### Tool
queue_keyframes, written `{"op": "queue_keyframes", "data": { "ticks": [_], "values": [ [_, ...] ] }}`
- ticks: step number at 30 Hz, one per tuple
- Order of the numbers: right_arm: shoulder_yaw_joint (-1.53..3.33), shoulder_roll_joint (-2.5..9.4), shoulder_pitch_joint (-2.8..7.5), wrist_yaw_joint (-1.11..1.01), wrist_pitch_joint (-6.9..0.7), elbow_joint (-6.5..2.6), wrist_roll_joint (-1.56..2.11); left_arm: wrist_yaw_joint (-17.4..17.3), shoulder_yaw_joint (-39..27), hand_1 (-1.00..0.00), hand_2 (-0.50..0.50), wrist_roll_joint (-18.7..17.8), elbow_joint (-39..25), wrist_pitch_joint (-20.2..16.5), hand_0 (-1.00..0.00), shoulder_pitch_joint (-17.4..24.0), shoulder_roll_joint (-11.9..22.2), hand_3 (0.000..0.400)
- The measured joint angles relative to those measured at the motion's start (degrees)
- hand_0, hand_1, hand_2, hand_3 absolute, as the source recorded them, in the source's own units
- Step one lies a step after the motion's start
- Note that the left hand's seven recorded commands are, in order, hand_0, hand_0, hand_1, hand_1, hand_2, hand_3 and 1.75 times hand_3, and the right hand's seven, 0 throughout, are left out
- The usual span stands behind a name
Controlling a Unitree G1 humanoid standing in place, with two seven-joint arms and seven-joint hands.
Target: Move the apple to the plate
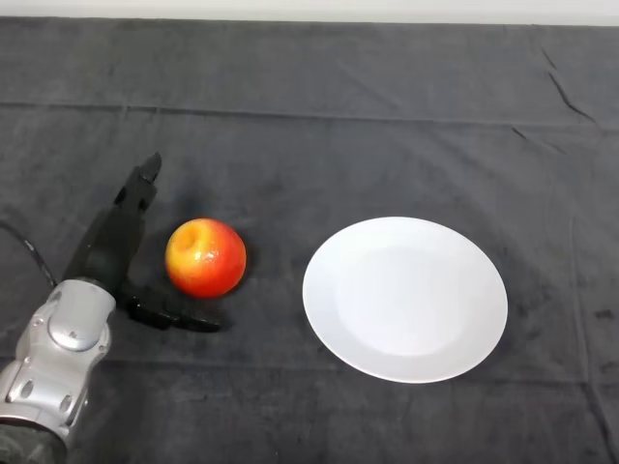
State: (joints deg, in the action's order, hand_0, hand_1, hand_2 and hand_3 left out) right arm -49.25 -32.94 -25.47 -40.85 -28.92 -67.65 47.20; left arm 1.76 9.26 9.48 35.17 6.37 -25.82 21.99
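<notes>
Spread open beside the apple (205, 257), the left hand (114, 242) has fingers behind and thumb in front of it on the desk (319, 145), left of the empty plate (405, 298); firm, smooth and apt to roll, it probably wants gripping across its widest part.

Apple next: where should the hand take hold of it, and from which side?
Grip the apple around its round middle, coming from its left, where the open hand already sits: fingers behind it, thumb in front. It stands stem dimple up on the cloth, so the sides are free, and the plate lies to its right.
</notes>
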Motion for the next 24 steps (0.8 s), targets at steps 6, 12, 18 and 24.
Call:
{"op": "queue_keyframes", "data": {
  "ticks": [6, 12, 18, 24],
  "values": [
    [0.00, 0.00, 0.00, 0.00, 0.00, 0.00, 0.00, 1.02, 1.27, 0.00, -0.14, 0.79, 4.31, 2.17, -0.27, -0.89, -1.96, 0.110],
    [0.00, 0.00, 0.00, 0.00, 0.00, 0.00, 0.00, 1.35, 1.66, -1.00, 0.00, 0.83, 7.59, 3.27, -1.00, -2.54, -2.22, 0.400],
    [0.00, 0.00, 0.00, 0.00, 0.00, 0.00, 0.00, 2.10, 1.66, -1.00, 0.00, 0.82, 7.87, 4.18, -1.00, -3.18, -2.25, 0.400],
    [0.00, 0.00, 0.00, 0.00, 0.00, 0.00, 0.00, 3.03, 1.67, -1.00, 0.00, 0.85, 7.34, 4.26, -1.00, -3.43, -2.61, 0.400]
  ]
}}
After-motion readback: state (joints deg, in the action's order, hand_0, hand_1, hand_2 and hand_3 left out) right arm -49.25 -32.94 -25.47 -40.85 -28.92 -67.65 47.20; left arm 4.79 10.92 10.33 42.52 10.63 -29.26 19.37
